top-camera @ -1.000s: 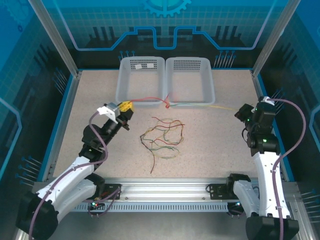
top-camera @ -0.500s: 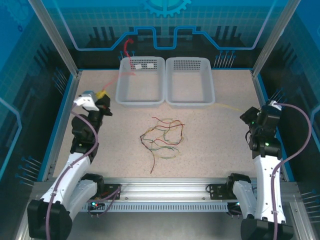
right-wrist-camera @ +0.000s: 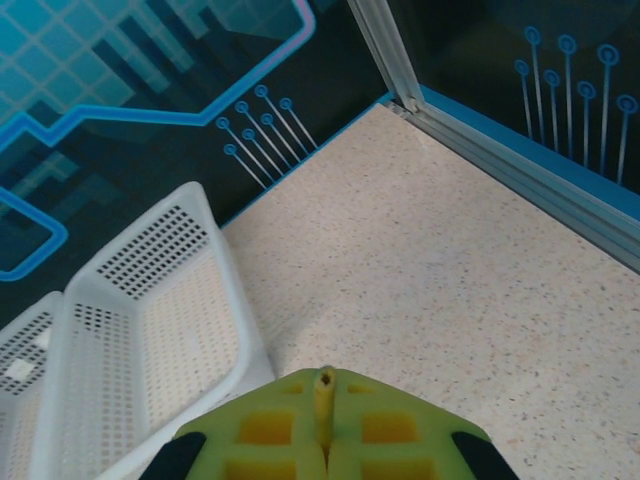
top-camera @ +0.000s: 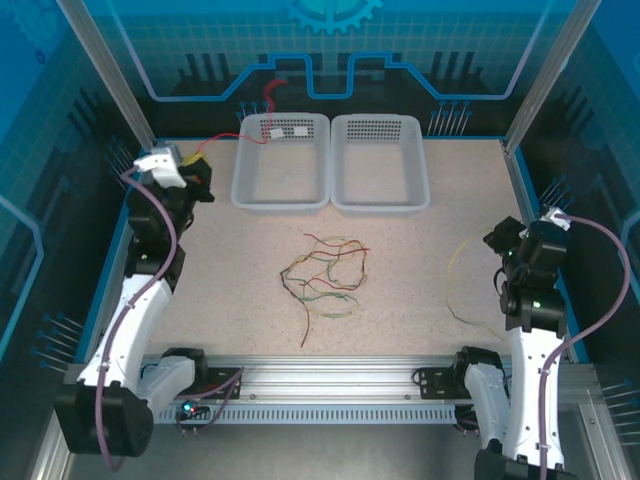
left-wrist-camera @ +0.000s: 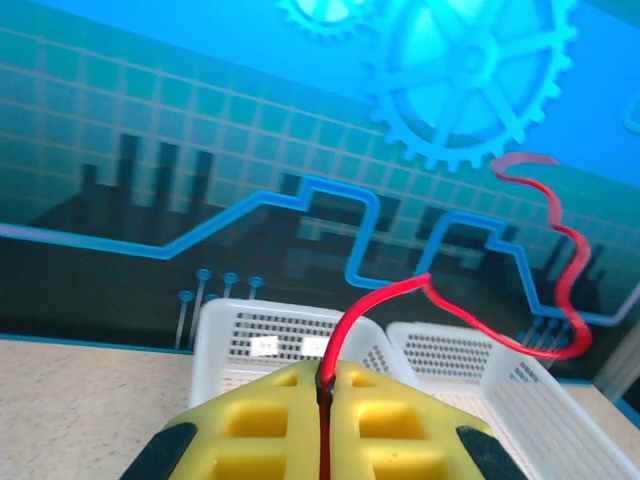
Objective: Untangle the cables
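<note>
Two cables sit apart from the mid-table tangle [top-camera: 322,275]: the red cable [top-camera: 268,97], clenched in the left gripper [top-camera: 200,165], rises past the left white basket [top-camera: 280,205]; the yellow cable [top-camera: 451,285], clenched in the right gripper [top-camera: 495,240], curls over the table [top-camera: 200,280].

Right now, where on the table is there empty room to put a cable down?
Bare table lies between the left arm and the tangled cables, and between that tangle and the yellow cable hanging from the right tool. Both baskets look empty, though the red cable from the left tool passes above one's far corner. The middle is crowded.
</note>
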`<state>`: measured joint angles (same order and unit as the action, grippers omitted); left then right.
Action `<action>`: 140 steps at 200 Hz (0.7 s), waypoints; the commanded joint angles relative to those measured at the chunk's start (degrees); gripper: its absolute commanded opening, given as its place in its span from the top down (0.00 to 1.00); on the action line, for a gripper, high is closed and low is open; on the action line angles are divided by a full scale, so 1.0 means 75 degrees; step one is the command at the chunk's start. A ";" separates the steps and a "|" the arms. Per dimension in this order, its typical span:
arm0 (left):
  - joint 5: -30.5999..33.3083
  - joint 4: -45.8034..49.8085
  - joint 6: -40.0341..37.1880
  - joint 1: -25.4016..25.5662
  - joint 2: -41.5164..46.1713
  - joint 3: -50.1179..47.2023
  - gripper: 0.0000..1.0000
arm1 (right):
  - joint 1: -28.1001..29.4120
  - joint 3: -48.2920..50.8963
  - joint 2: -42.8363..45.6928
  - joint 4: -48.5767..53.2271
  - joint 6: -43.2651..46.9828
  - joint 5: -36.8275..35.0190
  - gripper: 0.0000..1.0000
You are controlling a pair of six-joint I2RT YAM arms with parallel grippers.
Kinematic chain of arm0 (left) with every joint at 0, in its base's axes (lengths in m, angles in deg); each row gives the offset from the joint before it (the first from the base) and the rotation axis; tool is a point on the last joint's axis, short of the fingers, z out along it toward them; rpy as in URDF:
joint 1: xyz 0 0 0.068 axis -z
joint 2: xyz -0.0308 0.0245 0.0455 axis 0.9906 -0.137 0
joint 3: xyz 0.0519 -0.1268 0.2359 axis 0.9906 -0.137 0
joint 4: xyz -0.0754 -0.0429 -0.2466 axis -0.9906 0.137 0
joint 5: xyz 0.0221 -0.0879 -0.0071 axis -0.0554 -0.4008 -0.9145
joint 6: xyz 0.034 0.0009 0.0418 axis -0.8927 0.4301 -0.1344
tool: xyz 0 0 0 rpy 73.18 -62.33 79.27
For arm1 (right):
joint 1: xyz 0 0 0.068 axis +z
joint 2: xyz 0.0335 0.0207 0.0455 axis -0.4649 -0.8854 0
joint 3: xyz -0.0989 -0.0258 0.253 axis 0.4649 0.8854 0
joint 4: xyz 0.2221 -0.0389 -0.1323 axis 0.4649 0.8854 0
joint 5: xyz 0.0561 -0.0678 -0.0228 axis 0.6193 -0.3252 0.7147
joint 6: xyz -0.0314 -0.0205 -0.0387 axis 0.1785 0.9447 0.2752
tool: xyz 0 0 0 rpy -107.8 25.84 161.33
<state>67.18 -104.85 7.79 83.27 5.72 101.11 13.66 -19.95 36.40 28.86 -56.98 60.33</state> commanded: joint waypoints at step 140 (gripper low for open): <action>0.2354 0.2417 0.0195 0.1107 -0.3858 0.2100 1.00 | 0.1592 -0.3856 -0.2445 -0.1278 0.0441 0.2230 1.00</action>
<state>82.39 -88.85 8.14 91.06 -18.91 113.63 23.76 -42.62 22.26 19.52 -54.60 76.96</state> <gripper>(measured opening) 0.073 0.047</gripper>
